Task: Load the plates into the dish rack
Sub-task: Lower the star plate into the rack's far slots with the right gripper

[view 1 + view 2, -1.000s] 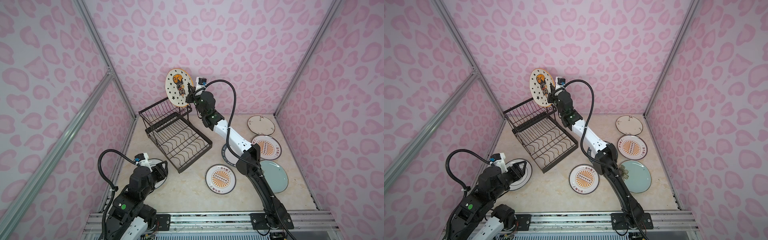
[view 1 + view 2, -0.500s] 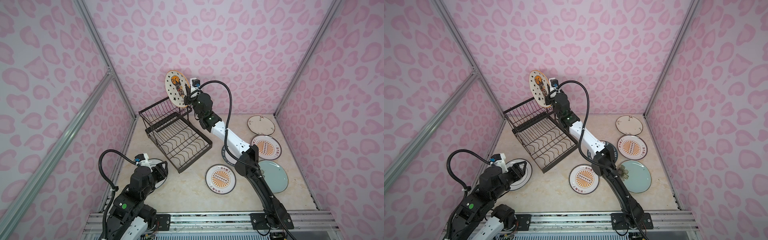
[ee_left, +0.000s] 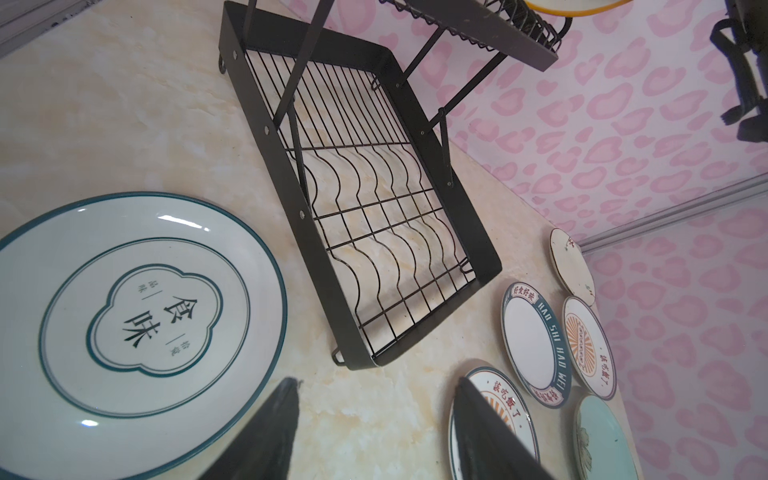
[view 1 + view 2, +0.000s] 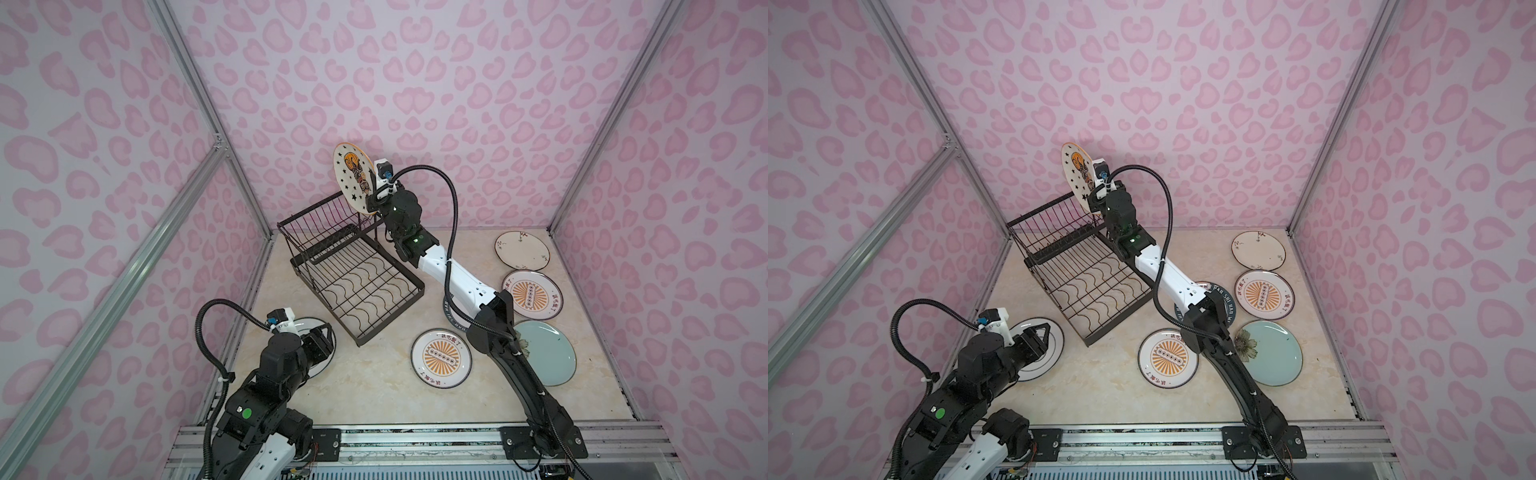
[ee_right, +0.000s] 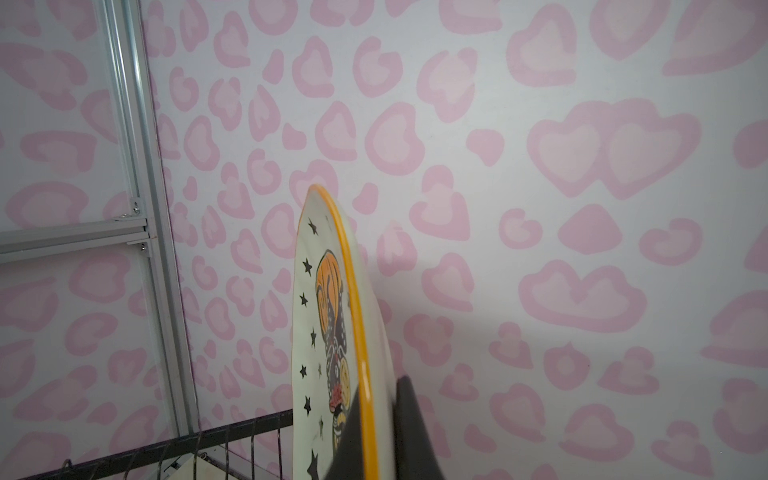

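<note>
My right gripper [image 4: 372, 200] [image 5: 374, 399] is shut on the rim of a star plate [image 4: 352, 180] [image 4: 1076, 171] [image 5: 324, 332] with an orange edge. It holds the plate upright, high above the back corner of the black wire dish rack [image 4: 326, 303] [image 4: 1054, 303] [image 3: 270, 137]. My left gripper [image 4: 1040, 336] [image 3: 376, 382] is open and holds nothing. It hovers low beside a green-rimmed plate [image 4: 1052, 353] [image 3: 124, 307] lying flat at the front left. Both tiers of the rack hold no plates.
Flat on the table to the right lie two sunburst plates [image 4: 441, 357] [image 4: 531, 294], a pale blue-green plate [image 4: 548, 351] and a white floral plate [image 4: 522, 250]. A dark-lettered plate [image 4: 451, 313] lies partly under the right arm. Pink walls close in on three sides.
The right gripper has turned the star plate more edge-on and shifted it slightly left above the rack. The left arm has not moved.
</note>
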